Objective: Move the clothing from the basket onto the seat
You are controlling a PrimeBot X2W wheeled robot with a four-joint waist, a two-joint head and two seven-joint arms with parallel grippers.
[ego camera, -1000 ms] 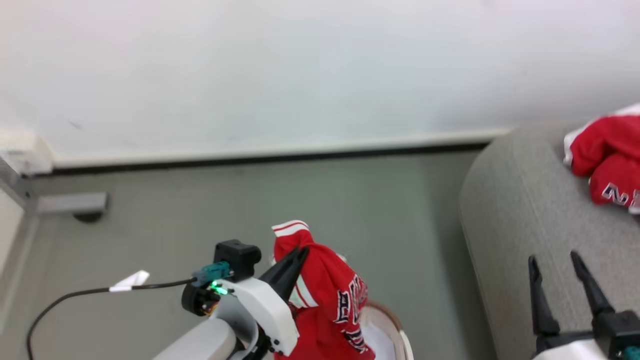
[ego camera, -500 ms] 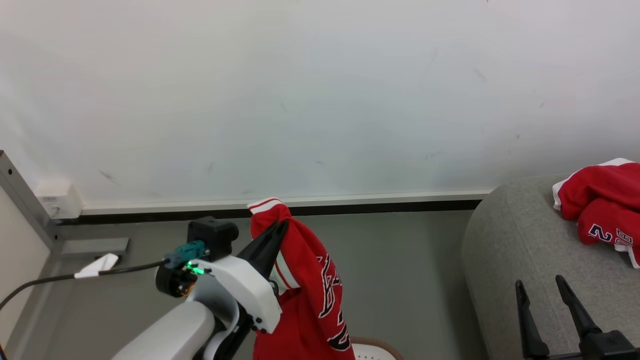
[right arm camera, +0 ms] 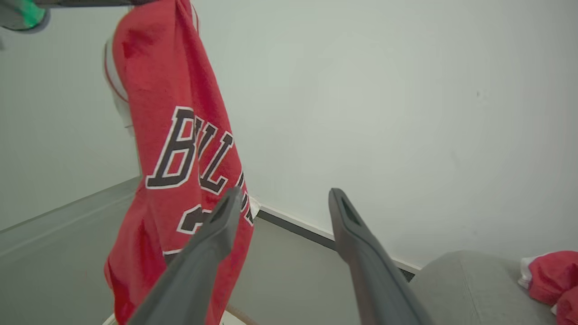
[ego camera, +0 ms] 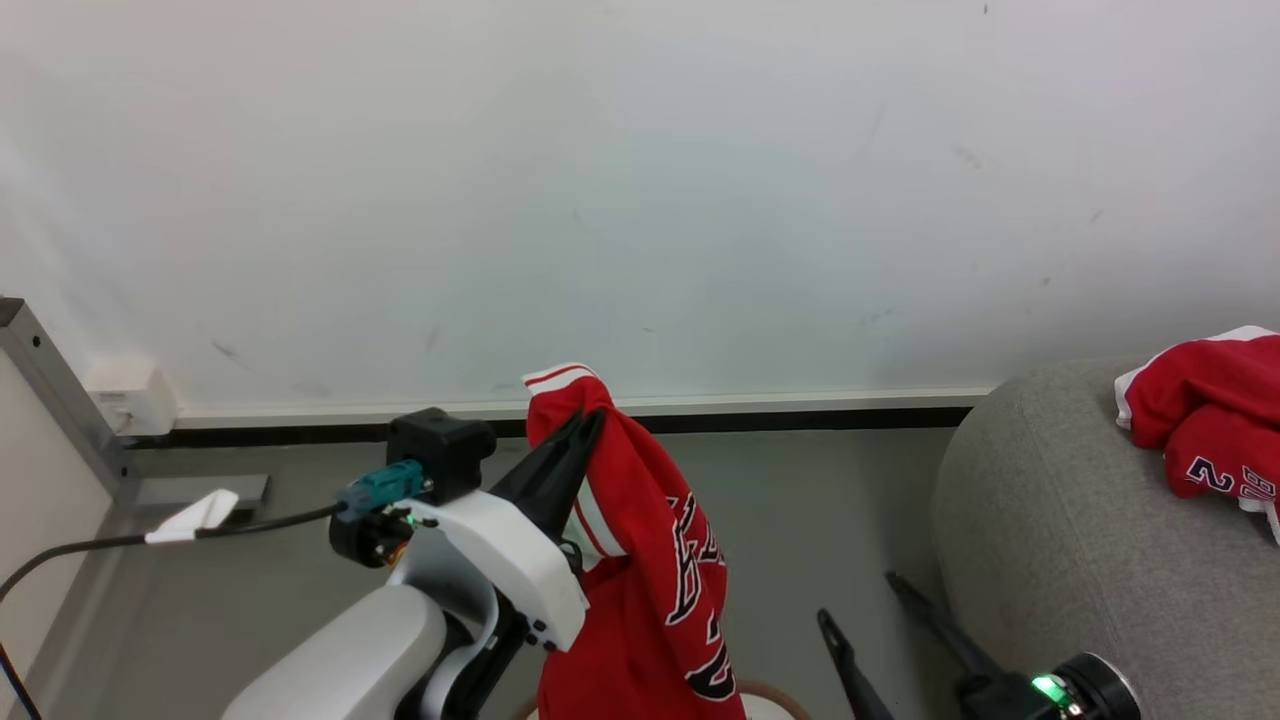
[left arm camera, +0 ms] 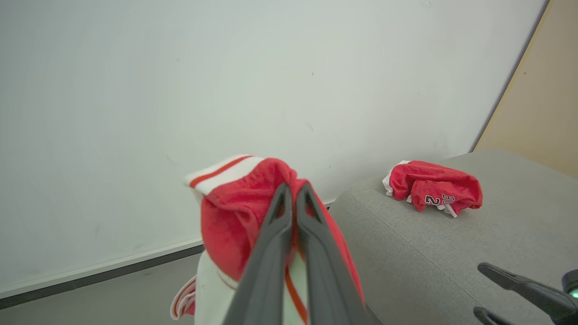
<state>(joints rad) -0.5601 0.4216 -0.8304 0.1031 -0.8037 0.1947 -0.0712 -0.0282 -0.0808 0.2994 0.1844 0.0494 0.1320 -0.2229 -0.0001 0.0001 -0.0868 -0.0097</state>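
Two red garments in head view: the jersey [ego camera: 640, 520] hangs from the closed left jaws above the basket [ego camera: 780, 692] rim; the other garment [ego camera: 1215, 415] lies on the seat [ego camera: 1050, 540]. Left wrist view: left jaws pinch the jersey's fold. Right wrist view: right jaws gape empty beside the jersey.

A plain white wall [ego camera: 640, 180] is seen, marked by faint grey scuffs. Its foot is lined by a pale skirting strip [ego camera: 800, 404] with a dark line beneath. The floor [ego camera: 800, 520] is matt grey-green. A grey metal upright [ego camera: 50, 385] and a small white wall box [ego camera: 128, 398] are noted at left. A beige panel [left arm camera: 542, 90] is seen in the left wrist view. Light is even and diffuse.
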